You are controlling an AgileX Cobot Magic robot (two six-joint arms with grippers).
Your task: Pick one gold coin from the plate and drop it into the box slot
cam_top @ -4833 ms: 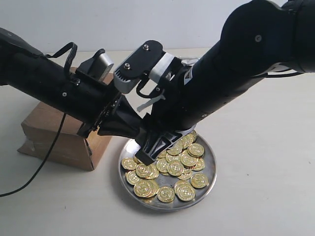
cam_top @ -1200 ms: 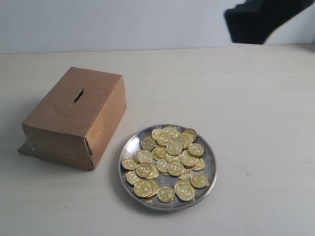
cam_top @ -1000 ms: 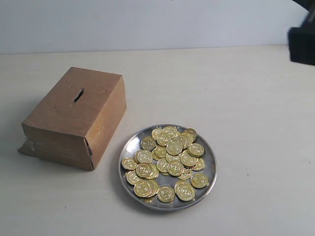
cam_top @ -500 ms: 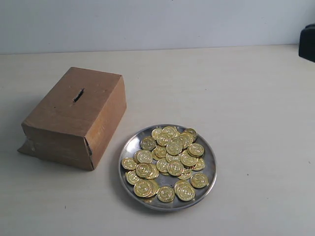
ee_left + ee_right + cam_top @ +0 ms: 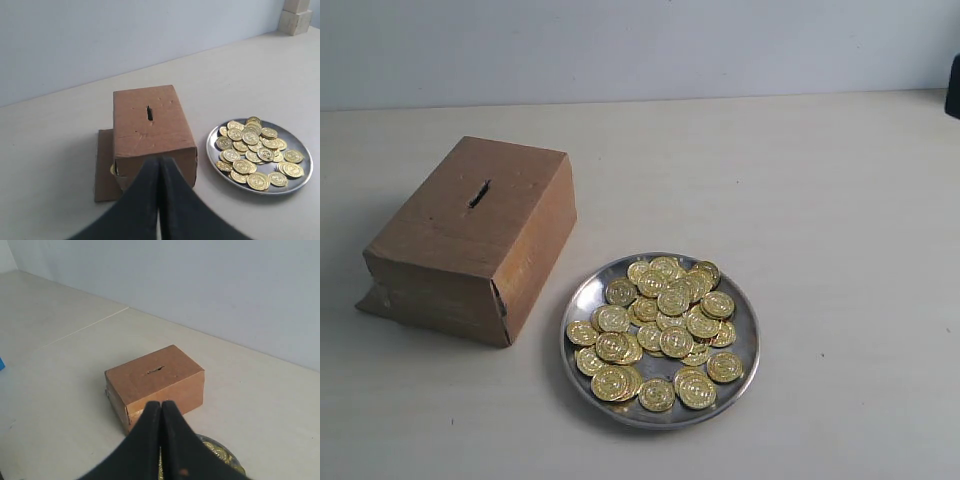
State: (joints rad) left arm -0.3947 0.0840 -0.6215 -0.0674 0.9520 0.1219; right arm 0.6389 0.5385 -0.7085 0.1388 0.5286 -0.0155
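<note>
The brown cardboard box (image 5: 470,240) sits on the left of the table, its dark slot (image 5: 479,193) on top. To its right is the silver plate (image 5: 744,352) holding several gold coins (image 5: 660,325). Both arms are pulled back out of the scene; only a dark sliver of the right arm (image 5: 953,100) shows at the exterior view's right edge. In the left wrist view my left gripper (image 5: 160,161) is shut with nothing in it, far from the box (image 5: 150,127) and plate (image 5: 298,183). My right gripper (image 5: 161,404) is also shut and empty, high above the box (image 5: 155,380) and plate (image 5: 236,465).
The pale table surface spreads all round the box and plate. Two beige blocks (image 5: 296,17) stand at the far corner in the left wrist view. A loose cardboard flap (image 5: 104,175) lies flat beside the box.
Both arms, earlier over the plate, have withdrawn. In the last second the right arm slid further off the right edge. Box, plate and coins have not moved.
</note>
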